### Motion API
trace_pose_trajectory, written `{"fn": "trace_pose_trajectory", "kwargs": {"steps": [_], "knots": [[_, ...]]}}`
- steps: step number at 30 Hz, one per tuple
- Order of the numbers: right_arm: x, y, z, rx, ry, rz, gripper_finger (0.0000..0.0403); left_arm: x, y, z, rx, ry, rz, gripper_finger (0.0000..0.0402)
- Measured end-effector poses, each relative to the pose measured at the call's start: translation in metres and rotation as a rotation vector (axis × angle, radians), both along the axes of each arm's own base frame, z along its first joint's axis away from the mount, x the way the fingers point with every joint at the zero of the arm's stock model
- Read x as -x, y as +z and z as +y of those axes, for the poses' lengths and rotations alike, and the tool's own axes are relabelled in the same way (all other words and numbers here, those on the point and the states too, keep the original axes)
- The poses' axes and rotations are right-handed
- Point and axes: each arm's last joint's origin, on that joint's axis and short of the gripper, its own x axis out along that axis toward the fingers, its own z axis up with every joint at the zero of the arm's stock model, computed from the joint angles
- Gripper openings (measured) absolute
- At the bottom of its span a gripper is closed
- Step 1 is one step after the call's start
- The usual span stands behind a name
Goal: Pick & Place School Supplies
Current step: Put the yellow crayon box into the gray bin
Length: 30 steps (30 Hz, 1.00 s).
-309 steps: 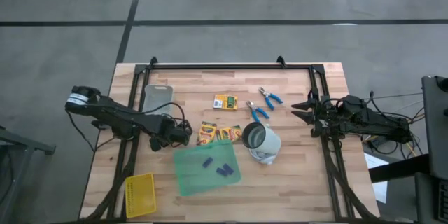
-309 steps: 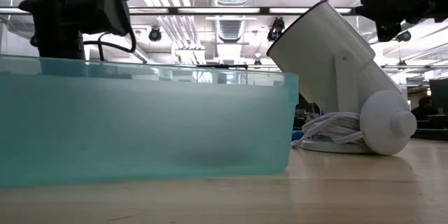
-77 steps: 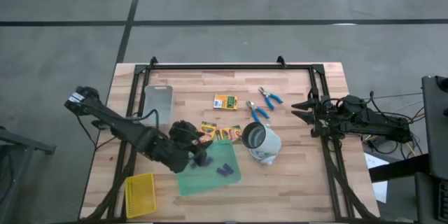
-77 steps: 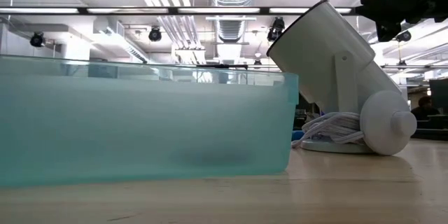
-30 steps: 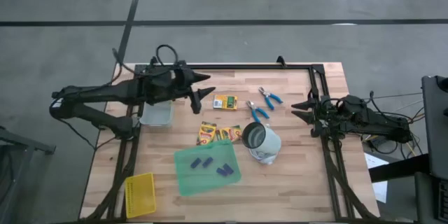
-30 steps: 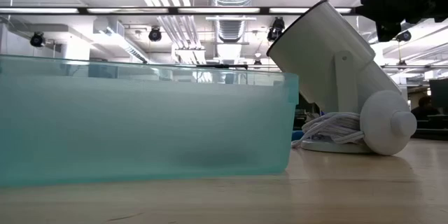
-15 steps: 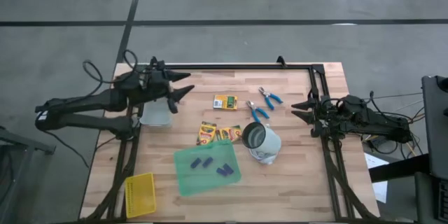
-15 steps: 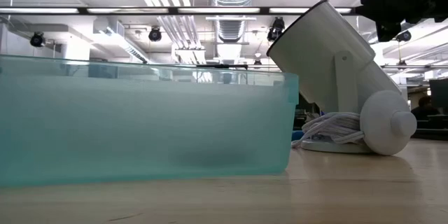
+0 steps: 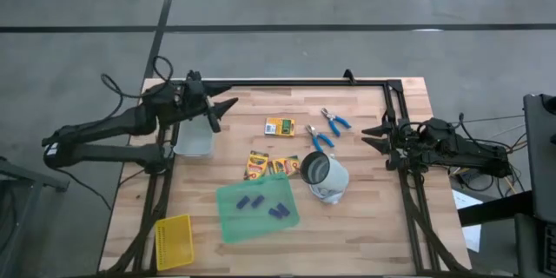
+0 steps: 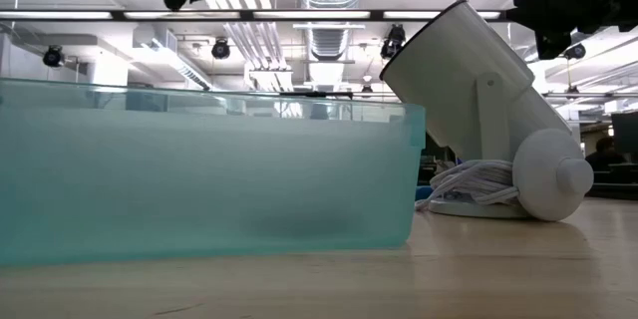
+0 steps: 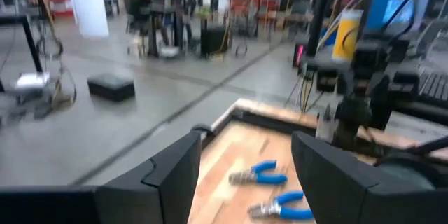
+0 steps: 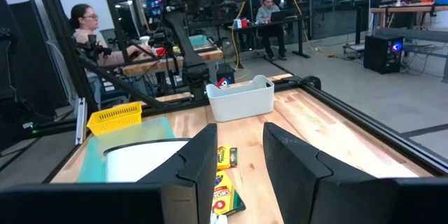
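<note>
Four purple-blue pieces [image 9: 258, 201] lie in a translucent green bin [image 9: 234, 221] near the table's front. Three yellow-and-green crayon boxes lie mid-table: one alone [image 9: 279, 126], two side by side [image 9: 268, 166]. Two blue-handled tools [image 9: 334, 120] [image 9: 318, 138] lie beyond them, and also show in the left wrist view [image 11: 259, 177]. My left gripper [image 9: 224, 111] [image 11: 245, 140] hovers open and empty, high above the far left of the table beside a clear bin [image 9: 193, 135]. My right gripper [image 9: 372, 135] [image 12: 239, 129] waits open at the right edge.
A white lamp-like object [image 9: 323, 176] [image 10: 478, 110] with a coiled cord lies right of the paired crayon boxes. A yellow mesh basket [image 9: 174, 241] sits at the near left corner. A black frame [image 9: 287, 83] runs along the far edge. People sit beyond the table [image 12: 87, 24].
My left gripper has moved toward the table's far edge and has risen a lot. It stays open and empty. A fourth purple-blue piece now lies in the green bin.
</note>
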Motion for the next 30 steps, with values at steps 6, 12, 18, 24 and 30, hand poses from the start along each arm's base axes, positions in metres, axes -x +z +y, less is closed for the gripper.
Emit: {"fn": "trace_pose_trajectory", "kwargs": {"steps": [6,12,18,24,30], "knots": [[0.000,0.000,0.000,0.000,0.000,0.000,0.0114,-0.015,-0.004,0.013,0.065,-0.014,0.103,0.0229],[0.000,0.000,0.000,0.000,0.000,0.000,0.0114,-0.032,-0.006,0.025,0.094,-0.074,0.159,0.0229],[0.000,0.000,0.000,0.000,0.000,0.000,0.0114,-0.052,-0.016,0.042,0.131,-0.065,0.182,0.0229],[0.000,0.000,0.000,0.000,0.000,0.000,0.0114,-0.078,-0.041,0.062,0.223,-0.008,0.205,0.0229],[0.000,0.000,0.000,0.000,0.000,0.000,0.0114,-0.109,-0.073,0.078,0.199,-0.014,0.247,0.0229]]}}
